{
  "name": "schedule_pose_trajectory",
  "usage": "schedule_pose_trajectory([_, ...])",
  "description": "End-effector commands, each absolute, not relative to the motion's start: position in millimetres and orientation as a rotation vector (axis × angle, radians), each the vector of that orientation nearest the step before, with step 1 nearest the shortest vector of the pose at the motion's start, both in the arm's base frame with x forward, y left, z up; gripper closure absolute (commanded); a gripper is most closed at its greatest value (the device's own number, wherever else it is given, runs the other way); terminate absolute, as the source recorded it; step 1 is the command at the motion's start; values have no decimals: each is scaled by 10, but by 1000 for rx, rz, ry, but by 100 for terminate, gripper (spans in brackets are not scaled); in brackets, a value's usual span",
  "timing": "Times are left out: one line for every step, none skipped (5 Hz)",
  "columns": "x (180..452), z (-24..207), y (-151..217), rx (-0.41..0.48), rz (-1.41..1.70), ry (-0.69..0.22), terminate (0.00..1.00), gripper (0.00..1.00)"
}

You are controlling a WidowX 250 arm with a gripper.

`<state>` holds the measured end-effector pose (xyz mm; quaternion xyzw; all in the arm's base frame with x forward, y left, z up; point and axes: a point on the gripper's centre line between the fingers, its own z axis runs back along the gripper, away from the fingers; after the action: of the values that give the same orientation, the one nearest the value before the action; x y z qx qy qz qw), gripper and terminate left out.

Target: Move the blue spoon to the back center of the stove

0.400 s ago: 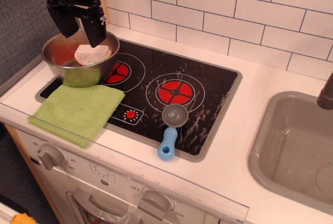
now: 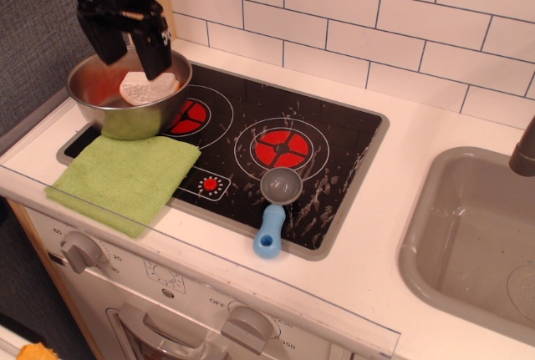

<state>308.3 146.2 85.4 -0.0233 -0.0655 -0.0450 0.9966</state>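
gripper (image 2: 125,47): black, hanging over the steel bowl (image 2: 125,97) at the back left of the stove (image 2: 334,139); your fingers (image 2: 155,51) are spread, with nothing between them.
change: since the last look 0.4 s ago the gripper has shifted only a little; nothing else has moved.
meaning for you: the task looks barely begun; your gripper is well apart from the spoon and has the whole stove to cross before a grasp.
spoon (image 2: 272,210): at the front edge of the stove, right of centre; grey scoop on the black glass, blue handle reaching over the grey rim toward you. untouched.
target: back centre of the stove, the bare black glass behind and between the two red burners (image 2: 282,149); it looks free of things.
bowl contents: a whitish rounded piece (image 2: 149,86) and a reddish tint inside; you cannot tell what they are.
cloth (image 2: 125,176): green, folded, lying over the front left corner of the stove, touching the bowl.
surface: glossy black glass with whitish smears, thickest on the right half; likely slick under the spoon.
counter (image 2: 401,210): white, holding the stove.
room: white tiled wall (image 2: 376,26) behind; grey sink (image 2: 476,235) to the right; knobs (image 2: 79,251) on the front panel below.
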Motion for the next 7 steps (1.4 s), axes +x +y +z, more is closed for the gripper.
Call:
schedule_pose_trajectory([2955,1015,635,1,-381,-211,0,0])
schedule_pose_trajectory([2744,930,142,12,-487,-206,0,0])
schedule_pose_trajectory([2547,637,-213,-13,-451,-128,0,0])
schedule_pose_trajectory([2415,363,-333,-7,-472,-74,0,0])
schedule_pose_trajectory([2332,151,-424,-12,-474,-54,0,0])
schedule_pose_trajectory([2322,84,-425,3,-443,-38,0,0])
schedule_pose_trajectory([2330,73,-439,28,-406,-60,0,0])
